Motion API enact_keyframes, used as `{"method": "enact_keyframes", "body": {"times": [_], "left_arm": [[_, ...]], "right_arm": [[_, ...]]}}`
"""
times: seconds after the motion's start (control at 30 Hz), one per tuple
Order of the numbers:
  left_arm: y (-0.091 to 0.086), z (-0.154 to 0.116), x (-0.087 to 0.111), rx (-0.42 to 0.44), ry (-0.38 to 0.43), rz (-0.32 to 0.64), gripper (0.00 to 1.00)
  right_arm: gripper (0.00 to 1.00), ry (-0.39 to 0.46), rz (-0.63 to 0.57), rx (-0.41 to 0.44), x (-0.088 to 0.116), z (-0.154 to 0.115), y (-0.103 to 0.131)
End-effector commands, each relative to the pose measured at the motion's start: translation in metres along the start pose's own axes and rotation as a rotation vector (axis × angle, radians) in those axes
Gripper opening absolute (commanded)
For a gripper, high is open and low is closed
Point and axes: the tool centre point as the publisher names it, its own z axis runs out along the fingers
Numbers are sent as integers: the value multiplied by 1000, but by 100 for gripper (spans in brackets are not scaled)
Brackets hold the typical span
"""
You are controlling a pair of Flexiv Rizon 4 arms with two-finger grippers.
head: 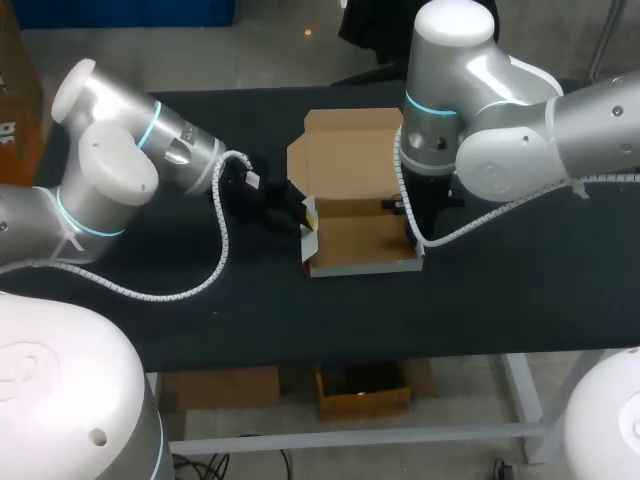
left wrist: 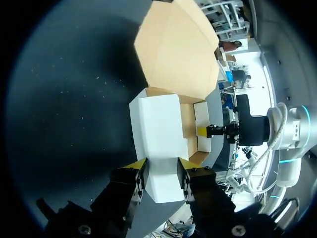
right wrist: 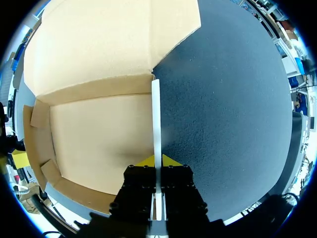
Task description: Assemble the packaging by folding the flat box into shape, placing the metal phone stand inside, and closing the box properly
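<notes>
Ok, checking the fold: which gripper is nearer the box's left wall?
Left. The left gripper is part open at the left wall; the right gripper pinches the right wall, across the box.

Left gripper (left wrist: 161, 166) part open at white-and-brown cardboard box (left wrist: 158, 129)
Yellow tips (left wrist: 136, 164) stand apart at its white end wall — lid flap (left wrist: 173, 49) open at twelve o'clock, right gripper (left wrist: 205, 131) on the far wall at two.

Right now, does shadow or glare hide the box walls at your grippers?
Head view: no glare, but my right arm covers the box's right wall, and the left gripper blends into the dark table. Left wrist view: the white wall is evenly lit between the fingers. Right wrist view: soft shadow on the box floor; wall edge plain.
</notes>
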Motion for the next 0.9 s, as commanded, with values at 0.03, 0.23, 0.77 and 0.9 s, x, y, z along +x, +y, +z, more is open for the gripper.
{"method": "enact_keyframes", "body": {"times": [0.03, 0.23, 0.77, 0.9], "left_arm": [[-2, 4, 3, -4, -24, -9, 39], [-5, 9, 2, -2, -74, -22, 38], [-8, 15, 3, -5, -182, -44, 39], [-8, 16, 2, -3, -221, -49, 39]], "right_arm": [[0, 0, -1, 2, 0, -1, 0], [0, 0, -1, 2, 0, -1, 0], [0, 0, -1, 2, 0, -1, 0], [0, 0, -1, 2, 0, -1, 0]]}}
